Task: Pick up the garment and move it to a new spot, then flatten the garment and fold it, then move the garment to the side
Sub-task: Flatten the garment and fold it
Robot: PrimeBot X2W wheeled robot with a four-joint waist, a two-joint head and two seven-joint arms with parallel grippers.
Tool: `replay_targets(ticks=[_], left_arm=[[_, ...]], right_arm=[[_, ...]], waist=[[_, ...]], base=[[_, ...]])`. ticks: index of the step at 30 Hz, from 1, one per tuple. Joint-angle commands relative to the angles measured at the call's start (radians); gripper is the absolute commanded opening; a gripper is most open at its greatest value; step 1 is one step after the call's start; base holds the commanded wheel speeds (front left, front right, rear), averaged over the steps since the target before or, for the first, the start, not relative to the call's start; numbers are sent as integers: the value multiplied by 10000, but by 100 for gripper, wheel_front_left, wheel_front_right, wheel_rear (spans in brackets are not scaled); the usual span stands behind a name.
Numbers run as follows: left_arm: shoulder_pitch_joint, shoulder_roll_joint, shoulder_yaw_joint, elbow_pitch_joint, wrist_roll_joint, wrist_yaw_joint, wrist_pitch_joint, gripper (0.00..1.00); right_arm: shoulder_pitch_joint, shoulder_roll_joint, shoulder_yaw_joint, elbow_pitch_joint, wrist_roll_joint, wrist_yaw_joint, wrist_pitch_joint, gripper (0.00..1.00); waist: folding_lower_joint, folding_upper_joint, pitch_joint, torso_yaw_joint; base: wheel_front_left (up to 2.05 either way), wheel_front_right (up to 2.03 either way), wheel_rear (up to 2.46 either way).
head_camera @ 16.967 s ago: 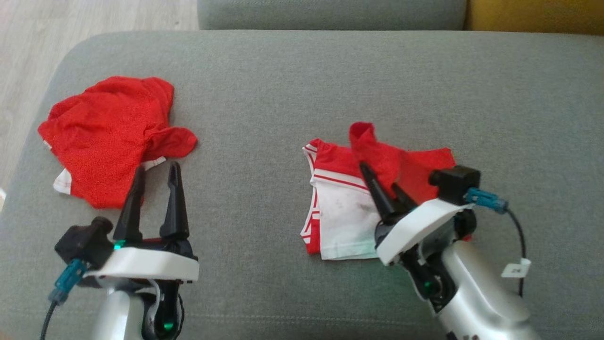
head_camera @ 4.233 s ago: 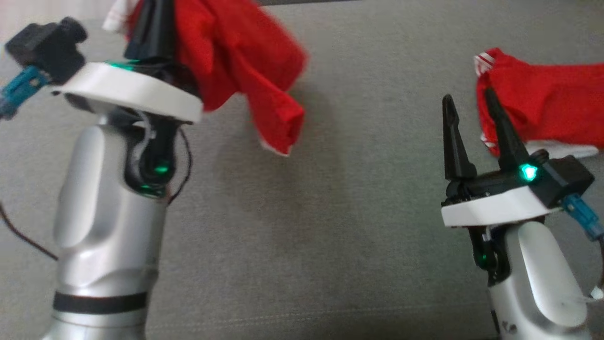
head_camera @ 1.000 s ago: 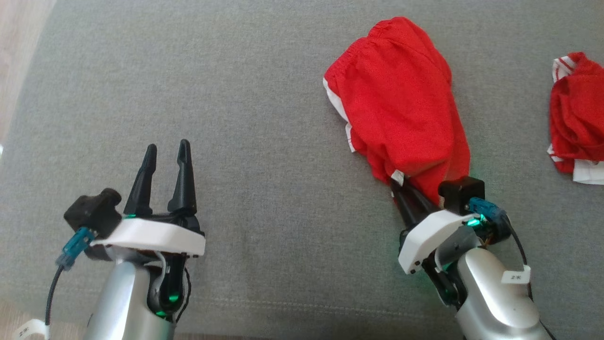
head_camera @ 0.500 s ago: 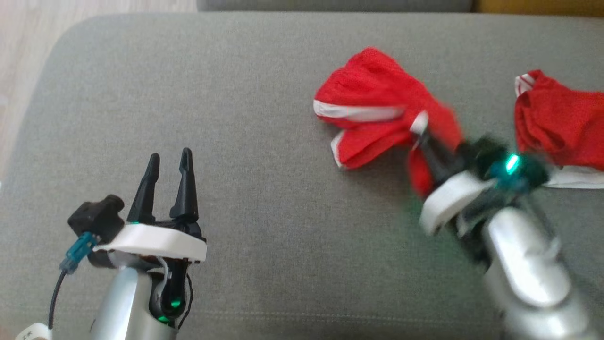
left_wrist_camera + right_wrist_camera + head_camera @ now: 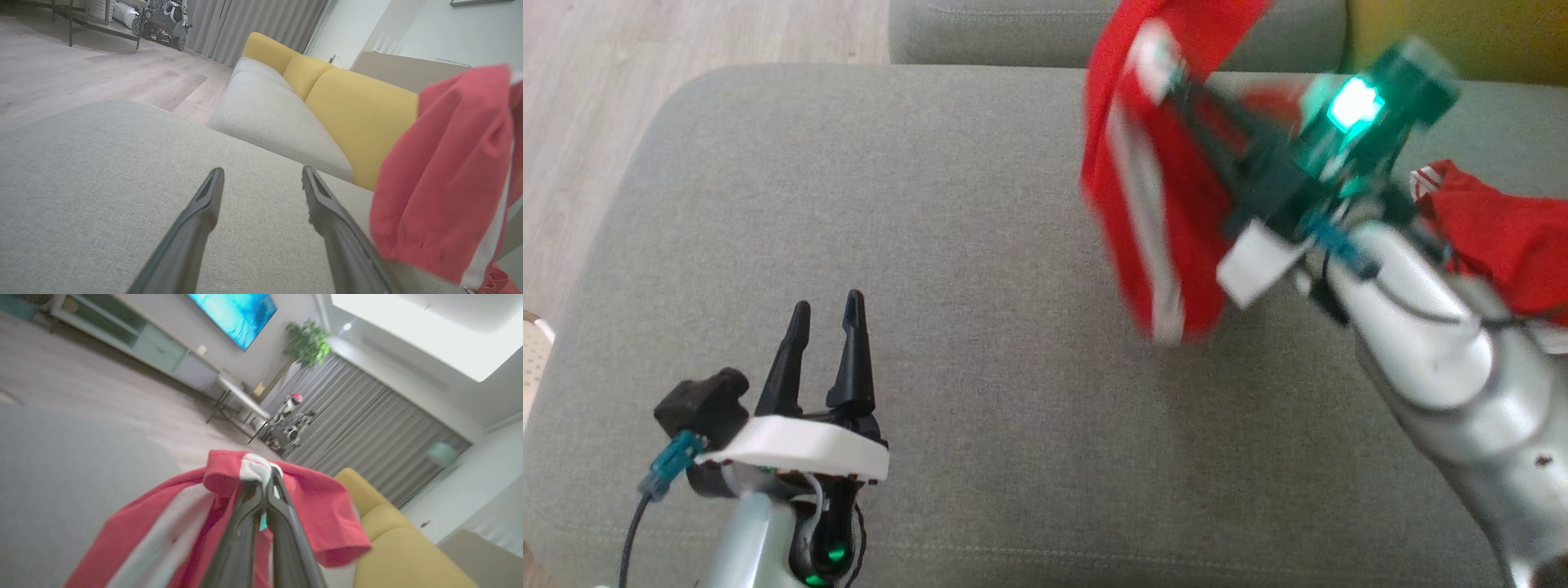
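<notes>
Garment [image 5: 1152, 204] hangs over the sofa cushion [image 5: 931, 245] near its back edge, pinched in the closed right gripper [image 5: 264, 482]. Left gripper [image 5: 827, 306] wide open, empty, front-left.

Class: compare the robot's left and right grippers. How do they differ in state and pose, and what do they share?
The left gripper is open and empty; the right gripper is shut on the red garment. The left gripper sits low over the grey cushion; the right gripper stands higher, the garment hanging from it. Both have two long dark fingers.
</notes>
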Motion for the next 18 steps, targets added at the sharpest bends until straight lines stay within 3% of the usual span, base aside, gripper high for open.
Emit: replay_targets(ticks=[1, 5, 9, 18], left_arm=[[-310, 91, 338, -406, -28, 56, -49, 100], [-314, 91, 375, -458, -53, 77, -49, 100], [-417, 91, 403, -461, 14, 52, -49, 100], [-612, 91, 320, -419, 95, -21, -49, 100]], right_arm=[[162, -212, 154, -71, 130, -9, -44, 0], [935, -846, 354, 349, 872, -9, 130, 0], [1608, -1134, -815, 921, 1537, -9, 706, 0], [3030, -542, -3795, 1897, 1480, -9, 2601, 0]], waist=[[0, 0, 43, -21], [0, 0, 233, -192], [0, 0, 436, -450], [0, 0, 674, -786]], base=[[0, 0, 0], [0, 0, 0], [0, 0, 0], [0, 0, 0]])
